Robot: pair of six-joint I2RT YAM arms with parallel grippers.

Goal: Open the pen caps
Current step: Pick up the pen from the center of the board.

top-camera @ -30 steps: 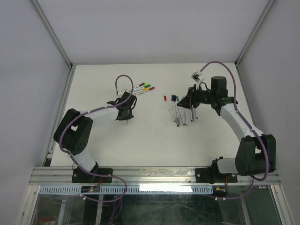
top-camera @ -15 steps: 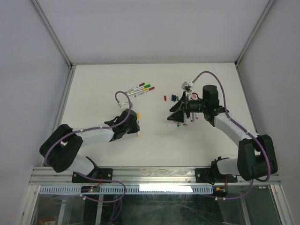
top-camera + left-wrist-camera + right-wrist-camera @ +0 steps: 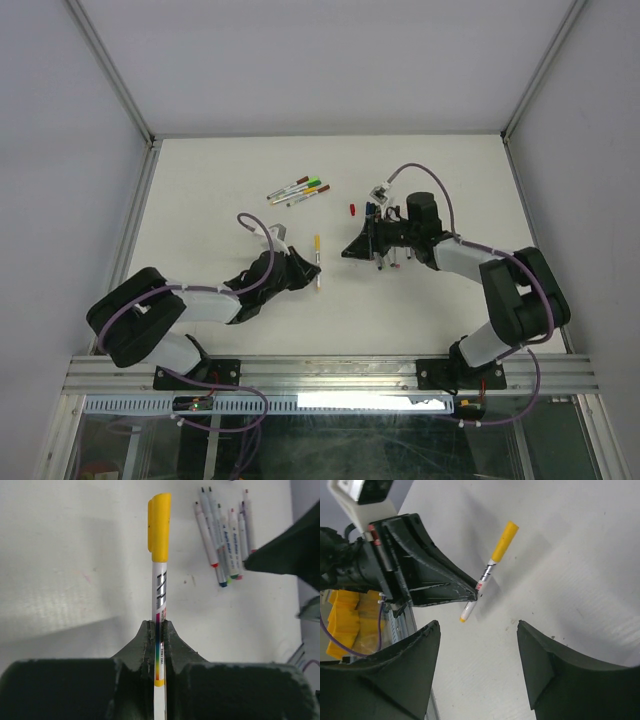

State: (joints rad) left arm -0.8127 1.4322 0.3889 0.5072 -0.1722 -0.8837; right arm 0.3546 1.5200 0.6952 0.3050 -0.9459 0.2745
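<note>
The flat white matte table (image 3: 200,180) carries a loose fan of slim white-barrelled marker pens (image 3: 298,189) with coloured caps on, toward its far middle. Right of them a tiny red plastic cap (image 3: 353,209) lies alone, with small darker blue and green caps (image 3: 369,209) just beside it. Nearer the front, a row of uncapped grey-barrelled pens (image 3: 222,540) lies close side by side.

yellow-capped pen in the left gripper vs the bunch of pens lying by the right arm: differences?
Cap: the slim white yellow-capped pen has its yellow plastic cap on; the bunch of thin grey-barrelled pens shows bare tips.
Pose: the yellow one is clamped in the shut left gripper; the bunch lies flat on the white table.
Shared: slim barrels with a colour mark at the tail.
</note>
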